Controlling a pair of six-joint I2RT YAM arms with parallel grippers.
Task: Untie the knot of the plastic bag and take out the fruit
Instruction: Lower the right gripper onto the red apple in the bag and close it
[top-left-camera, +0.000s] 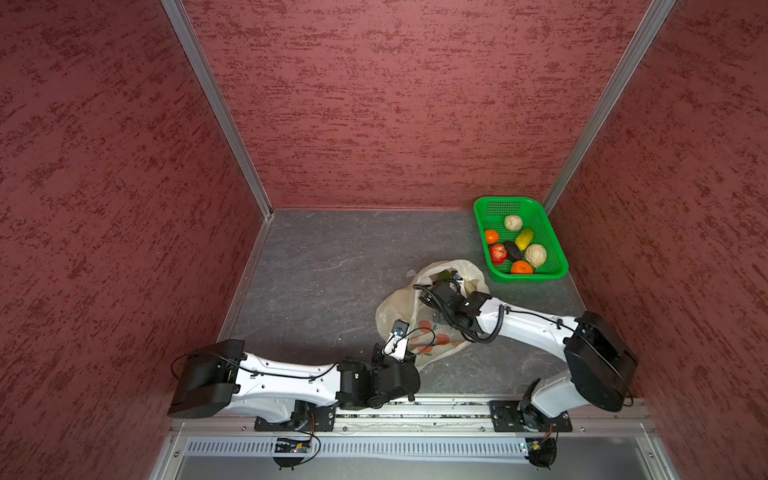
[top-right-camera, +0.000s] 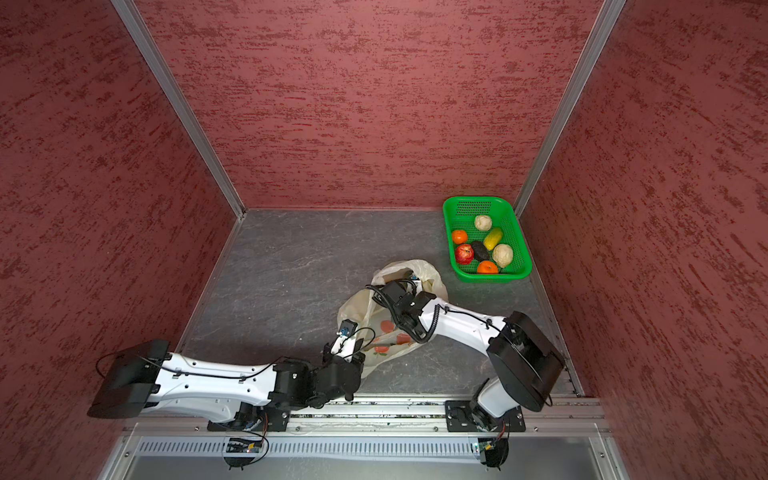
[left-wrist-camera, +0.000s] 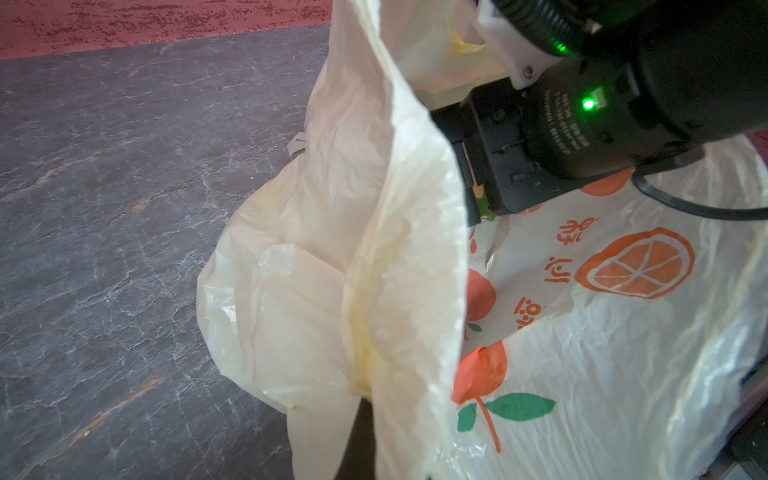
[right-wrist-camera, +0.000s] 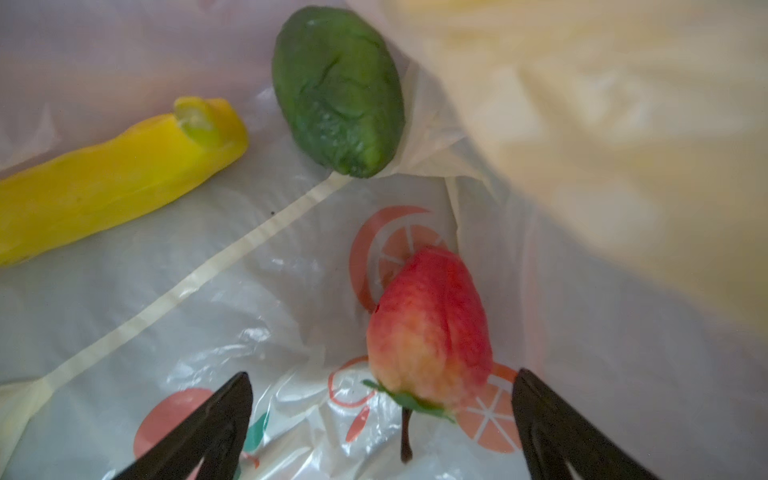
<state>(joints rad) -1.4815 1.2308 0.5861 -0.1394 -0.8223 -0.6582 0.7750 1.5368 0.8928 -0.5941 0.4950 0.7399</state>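
Cream plastic film with orange prints makes the plastic bag (top-left-camera: 395, 307), which lies on the grey table (top-left-camera: 332, 270) at about 5 o'clock from the table's middle in both top views. I see no knot. The mouth of the bag stands open, so I judge that the untying is done and the step in hand is taking out the fruit.

Inside the bag, the right wrist view shows three pieces: a red-pink fruit (right-wrist-camera: 430, 328) with a stem and a small leaf, a yellow banana (right-wrist-camera: 104, 187) and a dark green fruit (right-wrist-camera: 338, 91). The banana and the green one lie farther in, apart from the red one.

The right gripper (right-wrist-camera: 382, 374) is inside the bag. Its fingers are spread wide, one on each side of the stem end of the red-pink fruit, and they hold nothing yet. The left gripper (left-wrist-camera: 363, 436) is closed on a fold of the bag's rim and holds it up, which keeps the mouth open.

At about 1 o'clock from the bag stands the green basket (top-left-camera: 530, 277), with seven pieces of fruit in it.

The next move, as I judge it, calls for the right fingers to go a little forward around the red-pink fruit and close on its body, not on the thin film beneath. Then the fruit must be lifted out through the mouth while the left gripper keeps its hold.
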